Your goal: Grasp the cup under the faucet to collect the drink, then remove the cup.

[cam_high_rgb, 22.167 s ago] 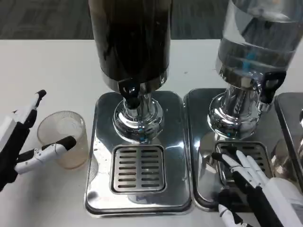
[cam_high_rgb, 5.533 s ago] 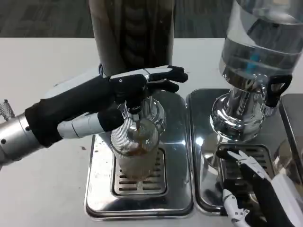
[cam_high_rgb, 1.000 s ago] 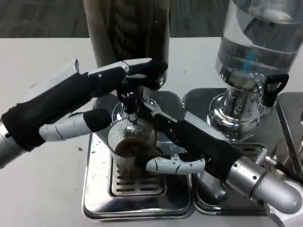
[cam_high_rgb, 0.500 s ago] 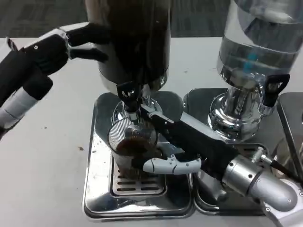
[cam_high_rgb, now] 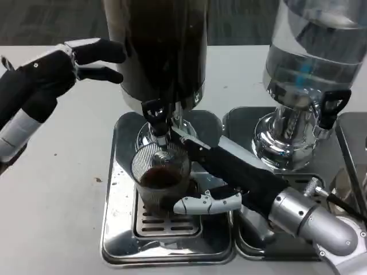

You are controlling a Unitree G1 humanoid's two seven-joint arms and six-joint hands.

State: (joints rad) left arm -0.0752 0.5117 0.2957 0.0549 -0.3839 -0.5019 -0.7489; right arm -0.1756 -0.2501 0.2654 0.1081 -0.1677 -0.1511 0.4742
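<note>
You have one camera, mounted at the robot's head or chest, tilted steeply down and forward over the white surface point(cam_high_rgb: 63, 189). It sits close to the work: the dark drink dispenser point(cam_high_rgb: 157, 46) and the clear water dispenser point(cam_high_rgb: 315, 46) rise past the top edge, so you cannot see their tops. The steel drip tray point(cam_high_rgb: 117, 189) lies low in the centre, and the second tray point(cam_high_rgb: 252, 240) to its right is partly covered. Your left hand point(cam_high_rgb: 54, 69) enters from the left edge and your right hand point(cam_high_rgb: 218, 172) from the lower right corner. A dark strip of floor point(cam_high_rgb: 51, 23) runs along the top, beyond the far edge of the surface
</note>
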